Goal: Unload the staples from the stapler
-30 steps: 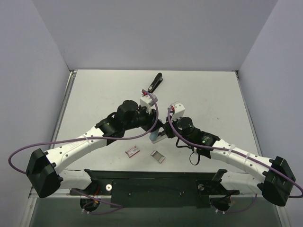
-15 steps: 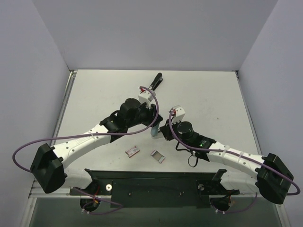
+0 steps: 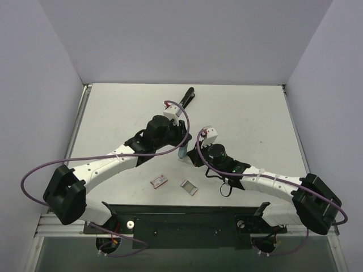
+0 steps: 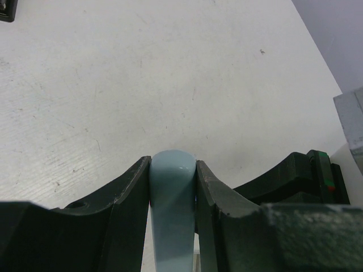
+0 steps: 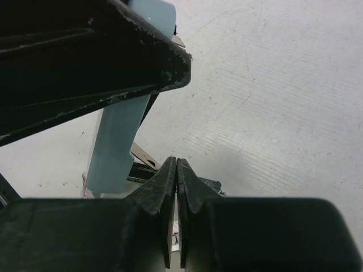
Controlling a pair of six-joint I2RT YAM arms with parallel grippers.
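The stapler point(image 3: 182, 152) stands between my two grippers at mid-table. Its pale blue upper arm point(image 4: 172, 198) is clamped between my left gripper's point(image 4: 173, 164) jaws. In the right wrist view that pale blue arm point(image 5: 116, 141) rises steeply, with a thin metal rail point(image 5: 144, 156) and a black base under it. My right gripper point(image 5: 177, 164) has its jaws pressed together, tips right by the rail and base. I cannot see any staples; a strip between the tips cannot be made out. In the top view the left gripper point(image 3: 181, 144) and right gripper point(image 3: 191, 157) almost touch.
A small reddish-brown box point(image 3: 159, 181) and a grey rectangular tray point(image 3: 189, 187) lie near the front edge. A long black object point(image 3: 186, 97) lies at the back of the table; its corner shows in the left wrist view point(image 4: 5, 8). Walls enclose three sides.
The left gripper and the stapler have shifted a little toward the back of the table. The right gripper has closed in on the stapler from the right.
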